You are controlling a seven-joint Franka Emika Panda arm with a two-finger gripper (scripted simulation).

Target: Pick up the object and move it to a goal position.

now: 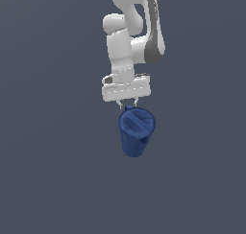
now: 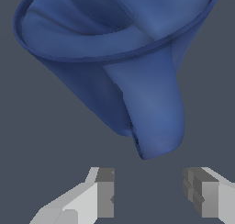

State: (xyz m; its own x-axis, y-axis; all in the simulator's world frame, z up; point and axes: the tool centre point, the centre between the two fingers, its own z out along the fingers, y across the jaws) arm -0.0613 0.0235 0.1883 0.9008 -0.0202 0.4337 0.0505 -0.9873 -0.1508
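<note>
Below the white arm (image 1: 130, 41), the gripper (image 1: 128, 103) hangs just above the rim of the dark blue pitcher (image 1: 136, 131), which sits upright on the grey floor (image 1: 48, 170). From outside, the fingertips look almost touching its nub. The wrist view shows otherwise: the gripper (image 2: 149, 193) is spread wide, its fingers (image 2: 105, 193) holding nothing, the pitcher (image 2: 137, 81) apart from them.

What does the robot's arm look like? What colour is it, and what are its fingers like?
The arm is smooth, white and made of chunky rounded parts, with a grey patch on one side. At its end sits a flat white block, the gripper, with two small fingers. Close up, the fingers are white and boxy, with darker grey square pads. No cables, stickers or writing show.
</note>
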